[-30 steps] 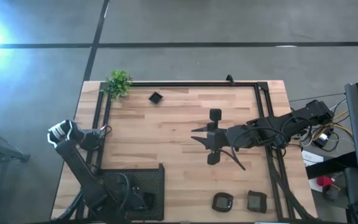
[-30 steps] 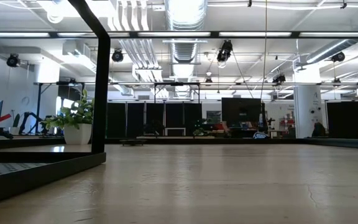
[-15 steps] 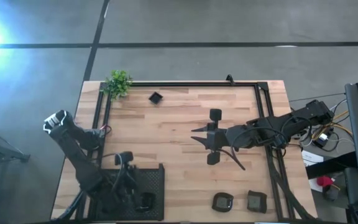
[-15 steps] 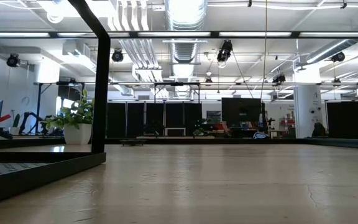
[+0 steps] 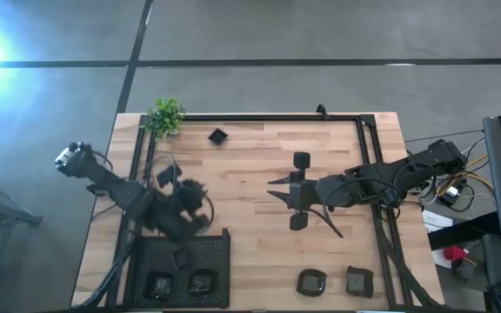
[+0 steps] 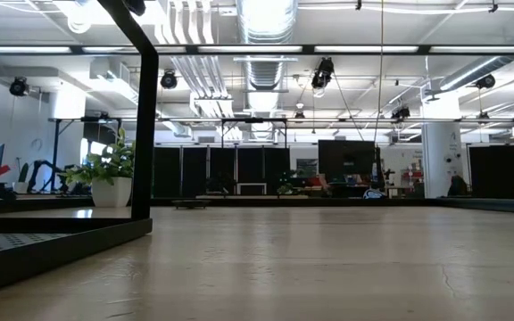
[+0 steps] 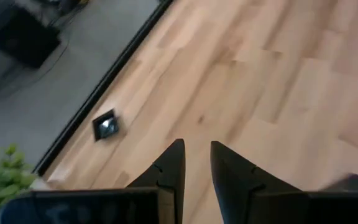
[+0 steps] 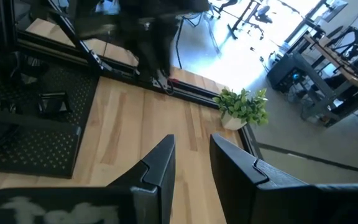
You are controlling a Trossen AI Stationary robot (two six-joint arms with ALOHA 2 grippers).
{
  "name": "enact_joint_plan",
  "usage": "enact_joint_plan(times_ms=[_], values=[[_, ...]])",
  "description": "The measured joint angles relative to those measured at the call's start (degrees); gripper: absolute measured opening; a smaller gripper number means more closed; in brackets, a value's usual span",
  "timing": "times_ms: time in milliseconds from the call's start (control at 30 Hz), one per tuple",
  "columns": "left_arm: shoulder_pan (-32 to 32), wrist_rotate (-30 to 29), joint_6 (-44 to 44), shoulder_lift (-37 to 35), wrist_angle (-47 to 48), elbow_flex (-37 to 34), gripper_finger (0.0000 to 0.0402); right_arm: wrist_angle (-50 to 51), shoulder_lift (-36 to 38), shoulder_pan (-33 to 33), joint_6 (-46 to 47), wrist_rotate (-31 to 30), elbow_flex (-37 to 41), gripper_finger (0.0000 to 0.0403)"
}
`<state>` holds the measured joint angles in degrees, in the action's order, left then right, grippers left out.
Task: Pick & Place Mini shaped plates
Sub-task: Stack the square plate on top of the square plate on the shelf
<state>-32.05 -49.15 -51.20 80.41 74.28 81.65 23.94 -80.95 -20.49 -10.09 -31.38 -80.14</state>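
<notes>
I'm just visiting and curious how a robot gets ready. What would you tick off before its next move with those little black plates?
1. Left gripper empty: ok, a narrow open gap shows between its fingers and nothing sits in it.
2. Right gripper empty: ok, its fingers stand apart with only table seen between them.
3. A plate left to fetch: ok, a small square plate lies alone near the plant, and two more sit at the near edge.
4. Space in the mesh tray: ok, three plates lie in it and bare mesh remains.
5. Arms apart: ok, the left works by the tray, the right waits mid-table.
6. Left arm steady: cannot tell, it shows blurred.
</notes>
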Motion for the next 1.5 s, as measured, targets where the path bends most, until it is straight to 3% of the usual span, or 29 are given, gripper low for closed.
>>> enact_joint_plan(times_ms=[400, 733, 1067, 1300, 1500], values=[[20.46, 8.00, 0.53, -12.15, -3.14, -12.96, 0.0071, -0.04, 0.00, 0.00, 0.07, 0.00, 0.02, 0.0095], [40.96, 22.23, 15.39, -17.81, -29.11, -27.44, 0.0071, -0.13, 0.00, 0.02, 0.07, -0.02, 0.02, 0.0095], [59.80, 33.97, 23.80, -15.12, -46.23, -36.68, 0.0071, -0.17, 0.00, 0.02, 1.22, -0.04, 0.02, 0.0095], [67.01, 37.94, 29.27, -8.97, -53.43, -38.20, 0.0071, -0.17, 0.00, 0.02, 0.79, -0.11, 0.02, 0.0095], [71.67, 40.68, 32.49, -0.48, -54.78, -35.39, 0.0071, -0.18, 0.00, 0.02, -0.12, -0.13, 0.02, 0.0095]])
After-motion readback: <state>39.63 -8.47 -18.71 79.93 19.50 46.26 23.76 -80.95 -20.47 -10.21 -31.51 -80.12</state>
